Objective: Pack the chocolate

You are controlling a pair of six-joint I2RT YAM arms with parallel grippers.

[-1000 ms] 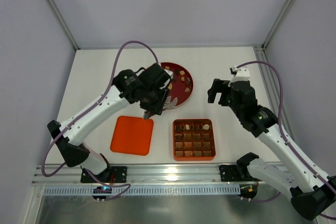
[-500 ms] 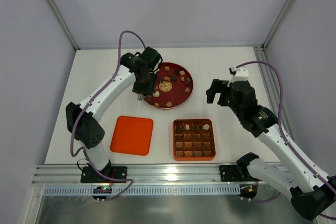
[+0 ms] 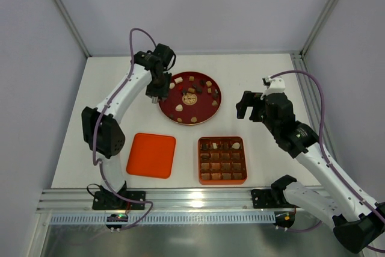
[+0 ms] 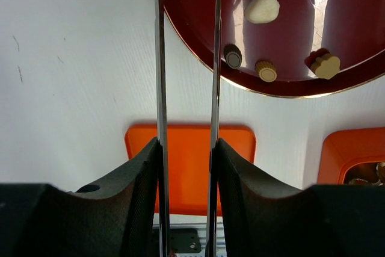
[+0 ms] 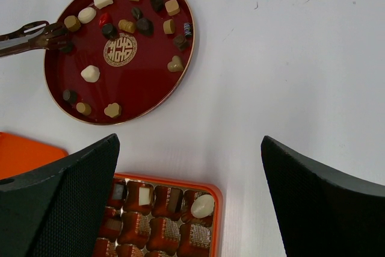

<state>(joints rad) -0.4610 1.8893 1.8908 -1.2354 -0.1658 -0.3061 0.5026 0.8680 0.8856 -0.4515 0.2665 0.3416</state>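
Top external view: white table (image 3: 264, 76), with every item below resting on it or hanging above it.
plate (image 3: 201, 109): round, dark red with a gold rim and a gold emblem at its centre. It sits at the far middle of the table.
chocolate (image 5: 90, 73): loose cream, caramel and dark pieces are scattered over the plate, most of them on its far half. More pieces sit in the tray.
tray (image 3: 222, 139): orange-red, square and gridded, just on the near side of the plate. A cream oval piece is in its far right corner compartment, and the nearer rows are empty.
lid (image 3: 151, 155): orange-red, flat and square, lying left of the tray and apart from it.
left claw (image 3: 154, 91): at the plate's left rim, clamped on a pair of tongs (image 5: 45, 36).
tongs: two thin metal blades with a narrow gap between them. The tips reach over the plate's left edge beside a caramel piece and a dark one. Whether they pinch a piece cannot be told.
right claw (image 5: 189, 148): spread wide and empty, above the table right of the plate and well apart from the chocolate.
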